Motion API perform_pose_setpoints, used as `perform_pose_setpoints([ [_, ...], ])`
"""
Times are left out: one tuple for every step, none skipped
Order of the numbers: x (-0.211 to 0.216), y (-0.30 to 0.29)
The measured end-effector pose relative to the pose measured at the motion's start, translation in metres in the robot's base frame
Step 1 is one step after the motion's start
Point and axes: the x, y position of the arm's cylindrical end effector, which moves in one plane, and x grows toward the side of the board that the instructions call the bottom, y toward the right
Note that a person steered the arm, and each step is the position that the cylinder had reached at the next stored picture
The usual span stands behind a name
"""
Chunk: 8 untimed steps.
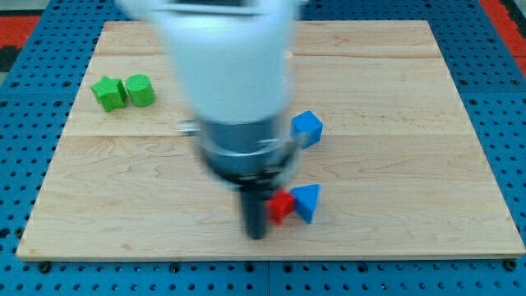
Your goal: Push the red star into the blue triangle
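The red star (282, 205) lies near the view's bottom centre of the wooden board (394, 123), partly hidden by my rod. The blue triangle (308, 202) sits right against the star's right side, touching it. My tip (256, 235) rests on the board just left of and slightly below the red star, close to it. The arm's large white and grey body fills the view's upper middle and is blurred.
A blue cube-like block (307, 128) lies just right of the arm, above the star. A green star (108, 93) and a green rounded block (140, 90) sit together at the view's upper left. A blue pegboard surface (509, 123) surrounds the board.
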Motion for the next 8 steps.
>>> perform_pose_setpoints([
  [-0.041,0.040],
  [-0.045,0.010],
  [0.006,-0.006],
  [0.004,-0.068],
  [-0.085,-0.023],
  [-0.120,0.053],
  [-0.099,-0.001],
  [-0.070,-0.029],
])
